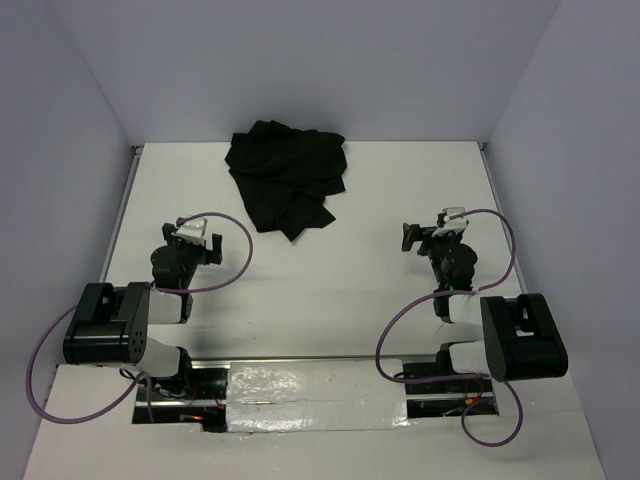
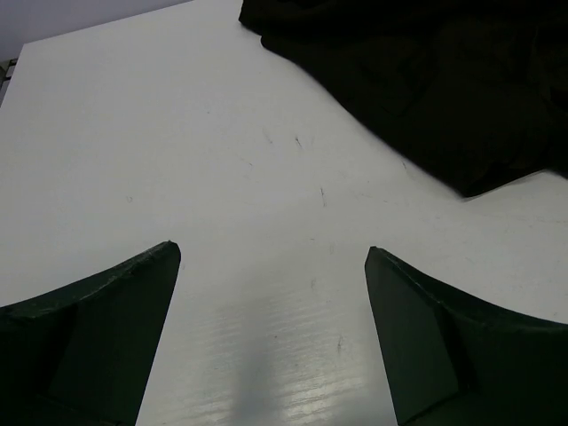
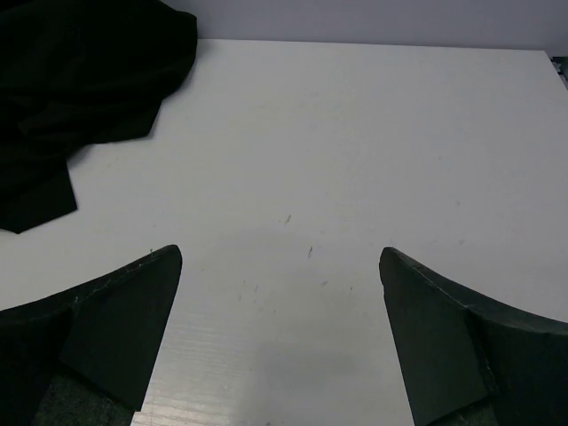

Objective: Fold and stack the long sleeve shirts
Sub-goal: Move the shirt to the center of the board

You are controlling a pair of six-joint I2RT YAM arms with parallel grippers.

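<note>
A plain black long sleeve shirt (image 1: 288,175) lies crumpled in a heap at the far middle of the white table. It fills the upper right of the left wrist view (image 2: 444,80) and the upper left of the right wrist view (image 3: 80,80). My left gripper (image 1: 197,238) is open and empty, near and left of the shirt, with bare table between its fingertips (image 2: 273,253). My right gripper (image 1: 430,232) is open and empty, near and right of the shirt, also over bare table (image 3: 280,253). No neck label shows.
The white table (image 1: 320,290) is boxed in by pale walls at the left, right and back. A shiny taped strip (image 1: 300,395) runs along the near edge between the arm bases. Purple cables loop beside both arms.
</note>
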